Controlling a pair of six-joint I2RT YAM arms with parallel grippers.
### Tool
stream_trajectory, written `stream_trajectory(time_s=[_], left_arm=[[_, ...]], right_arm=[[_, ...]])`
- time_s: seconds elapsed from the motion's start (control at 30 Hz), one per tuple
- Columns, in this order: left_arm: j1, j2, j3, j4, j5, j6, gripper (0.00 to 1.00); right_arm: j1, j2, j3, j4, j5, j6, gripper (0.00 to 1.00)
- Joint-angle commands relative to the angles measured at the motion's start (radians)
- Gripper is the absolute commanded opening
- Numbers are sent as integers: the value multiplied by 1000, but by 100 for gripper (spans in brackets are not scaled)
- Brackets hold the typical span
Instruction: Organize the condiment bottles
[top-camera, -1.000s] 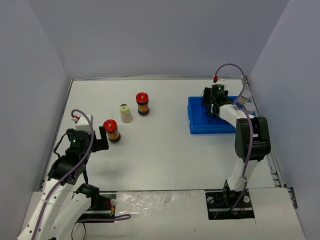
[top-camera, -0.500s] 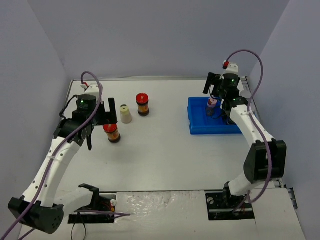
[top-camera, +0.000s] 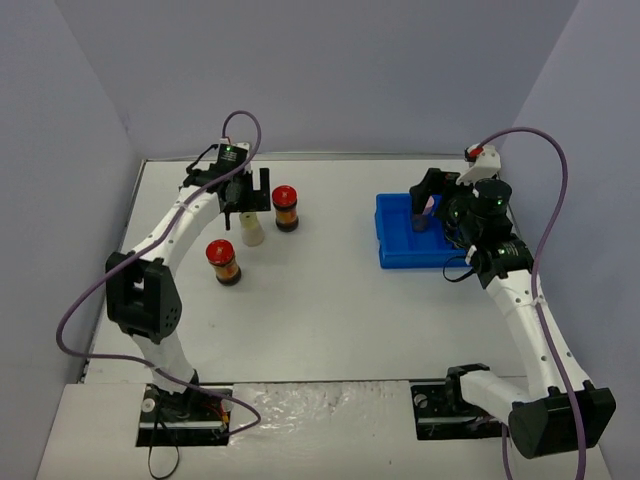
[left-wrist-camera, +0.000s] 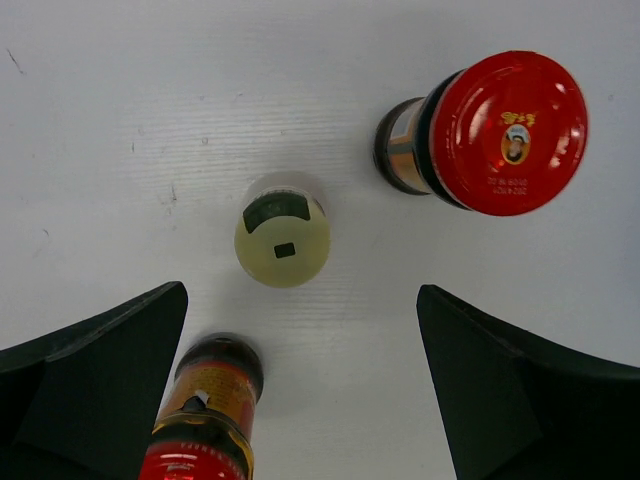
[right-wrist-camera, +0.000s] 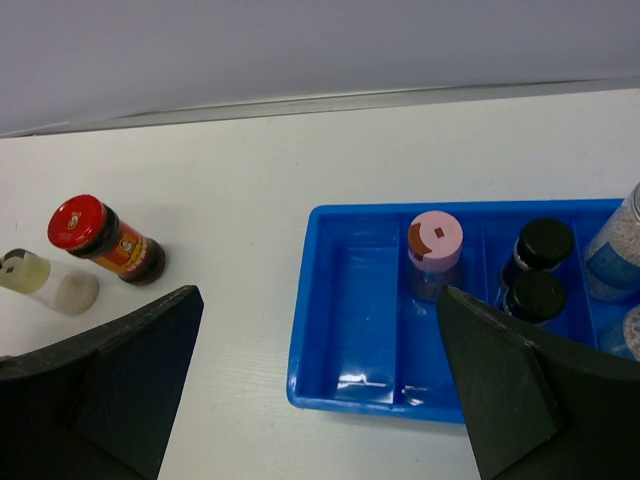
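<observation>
Cream jar (left-wrist-camera: 283, 243) stands untouched under wide-spread left fingers (left-wrist-camera: 90, 375); right fingers (right-wrist-camera: 105, 375) gape empty.

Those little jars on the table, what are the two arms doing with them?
They are sorting them into a blue tray. The left gripper hovers open over the cream jar, with two red-lidded sauce jars standing nearby on the table. The right gripper hangs open, holding nothing, near the tray, where a pink-capped jar and two black-capped jars already stand.
</observation>
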Motion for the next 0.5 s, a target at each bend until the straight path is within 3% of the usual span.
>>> stream_trajectory(time_s=[0.0, 0.17, 0.47], left_arm=[[4, 89, 128, -31, -57, -66, 97], [4, 167, 160, -55, -88, -108, 89], [5, 190, 128, -68, -97, -140, 54]], right_arm=[[4, -76, -28, 13, -31, 10, 100], [5, -125, -57, -7, -29, 3, 100], [2, -138, -87, -16, -37, 3, 100]])
